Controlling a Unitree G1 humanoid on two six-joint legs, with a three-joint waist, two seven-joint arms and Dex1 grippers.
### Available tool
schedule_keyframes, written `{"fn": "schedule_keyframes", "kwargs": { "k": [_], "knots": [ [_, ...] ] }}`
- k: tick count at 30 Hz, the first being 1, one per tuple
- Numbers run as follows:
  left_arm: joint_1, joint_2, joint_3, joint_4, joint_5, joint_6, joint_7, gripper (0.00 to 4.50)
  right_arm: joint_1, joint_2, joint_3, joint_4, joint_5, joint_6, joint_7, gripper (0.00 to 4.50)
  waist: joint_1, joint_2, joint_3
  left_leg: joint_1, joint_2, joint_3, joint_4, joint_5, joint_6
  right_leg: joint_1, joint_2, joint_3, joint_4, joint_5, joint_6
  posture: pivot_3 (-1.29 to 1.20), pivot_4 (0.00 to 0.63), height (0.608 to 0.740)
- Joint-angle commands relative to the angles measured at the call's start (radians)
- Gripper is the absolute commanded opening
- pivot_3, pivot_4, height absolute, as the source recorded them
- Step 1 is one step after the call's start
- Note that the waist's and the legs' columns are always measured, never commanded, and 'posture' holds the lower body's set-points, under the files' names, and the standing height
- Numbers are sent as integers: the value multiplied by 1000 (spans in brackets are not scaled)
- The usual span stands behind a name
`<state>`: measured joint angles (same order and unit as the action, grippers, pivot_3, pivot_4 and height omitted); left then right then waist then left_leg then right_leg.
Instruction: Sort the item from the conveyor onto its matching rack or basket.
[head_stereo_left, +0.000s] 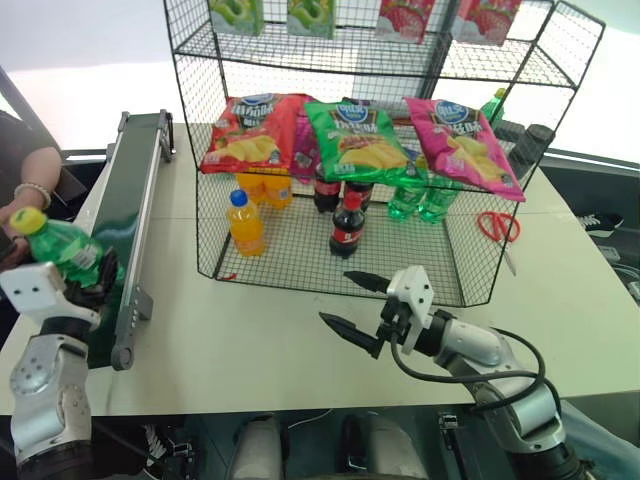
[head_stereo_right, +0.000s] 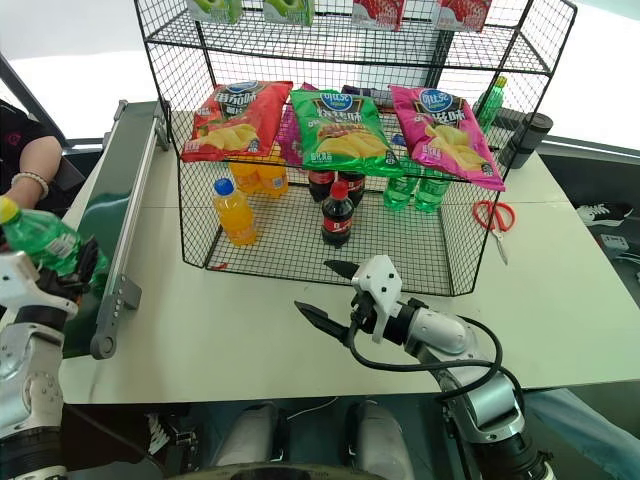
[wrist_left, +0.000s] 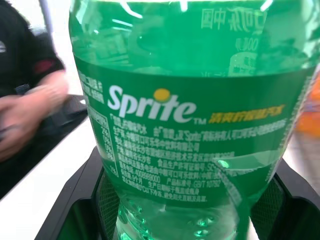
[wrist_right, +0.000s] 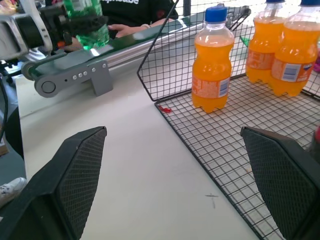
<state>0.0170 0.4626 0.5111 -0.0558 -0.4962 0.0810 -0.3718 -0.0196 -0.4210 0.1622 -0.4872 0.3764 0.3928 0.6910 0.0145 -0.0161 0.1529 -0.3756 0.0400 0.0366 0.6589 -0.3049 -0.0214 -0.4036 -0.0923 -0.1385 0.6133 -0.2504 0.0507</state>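
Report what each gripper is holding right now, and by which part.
The left gripper holds the green soda bottle by its lower body, below the label, cap tilted away over the conveyor. The right gripper is open and holds nothing.

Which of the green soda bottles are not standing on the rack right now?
The yellow-capped green bottle at the conveyor, gripped by the left gripper, and the one outside the rack, behind its right side. The other green bottles stand on the rack's bottom tier.

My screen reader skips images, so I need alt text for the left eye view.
The left end effector grips a green soda bottle above the conveyor. The right end effector hangs open over the white table, before a black wire rack holding drinks and chip bags.
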Motion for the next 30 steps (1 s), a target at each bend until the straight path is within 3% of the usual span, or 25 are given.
{"fn": "schedule_keyframes", "kwargs": {
  "k": [1, 4, 8, 13, 18, 23, 30],
  "knots": [
    [-4, 47, -60, -174, -83, 72, -104, 2764, -22, -21, -54, -21, 33, -16, 17, 4500, -1, 1, 1, 0, 0, 0, 0, 0, 0, 0, -1, 0, 0, 0, 0, 0, 150, 735],
    [4, 97, -171, -265, -140, 179, -226, 2764, -48, -18, -93, -42, 97, 23, 21, 4500, -2, 2, 1, 0, -2, 1, -2, 0, 0, 3, -1, 0, 0, 0, 0, 0, 150, 735],
    [-40, 150, -341, -283, -109, 218, -388, 2764, -76, -20, -96, -66, 136, 57, 20, 4500, -2, 4, 2, 1, -2, 2, -5, 0, 0, 2, 1, 0, 0, 0, 0, 0, 150, 735],
    [-180, 105, -524, -193, -48, 193, -518, 2764, -108, -13, -77, -89, 157, 97, 4, 4500, 0, 4, 2, 1, -1, 1, -8, 0, 0, 1, 6, 1, 1, -1, -1, 0, 150, 735],
    [-332, 2, -688, -65, 38, 133, -627, 2764, -107, -7, -61, -98, 159, 108, -15, 4500, 0, 4, 2, 1, -5, 1, -8, 1, 0, 2, 5, 1, 1, -1, -1, 0, 150, 735],
    [-408, -67, -759, 28, 97, 82, -692, 2764, -104, 0, -58, -109, 157, 114, -43, 4500, -3, 4, 2, 2, -6, 1, -8, 1, 0, 2, 5, 1, 1, 0, 0, 0, 150, 735],
    [-439, -105, -763, 64, 122, 42, -725, 2764, -99, 4, -49, -117, 162, 125, -66, 4500, -1, 4, 2, 2, -6, 0, -8, 1, 0, 2, 5, 1, 2, 0, -1, 0, 150, 735]
  ]
}}
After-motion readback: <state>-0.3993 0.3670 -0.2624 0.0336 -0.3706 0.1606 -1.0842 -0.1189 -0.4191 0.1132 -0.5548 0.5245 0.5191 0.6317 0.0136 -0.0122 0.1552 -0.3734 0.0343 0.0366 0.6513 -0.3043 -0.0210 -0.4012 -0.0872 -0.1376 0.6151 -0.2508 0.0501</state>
